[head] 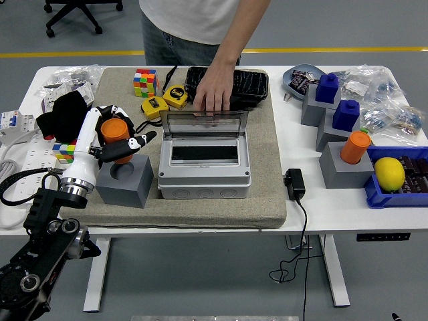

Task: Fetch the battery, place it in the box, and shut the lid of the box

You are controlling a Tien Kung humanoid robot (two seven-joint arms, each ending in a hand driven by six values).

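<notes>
- The left hand [114, 137] is gripping the orange battery [115, 132], its fingers [142, 140] wrapping closed around the cylinder, one pointing toward the box.
- The battery is sitting within the fingers, clear above the round socket of the grey holder block [125, 182] directly beneath them.
- The grey box [204, 167] is lying to the side the fingers are pointing, its clear lid [204, 125] standing up behind the dark opening.
- A person's hand [214, 95] is resting on the top edge of the lid, beyond the fingers.
- Judging from this, the carry is under way; doing it well is likely meaning keeping the battery upright, passing above the box's near wall, and lowering over the opening before the fingers are loosening.
- The right hand is not showing.
</notes>
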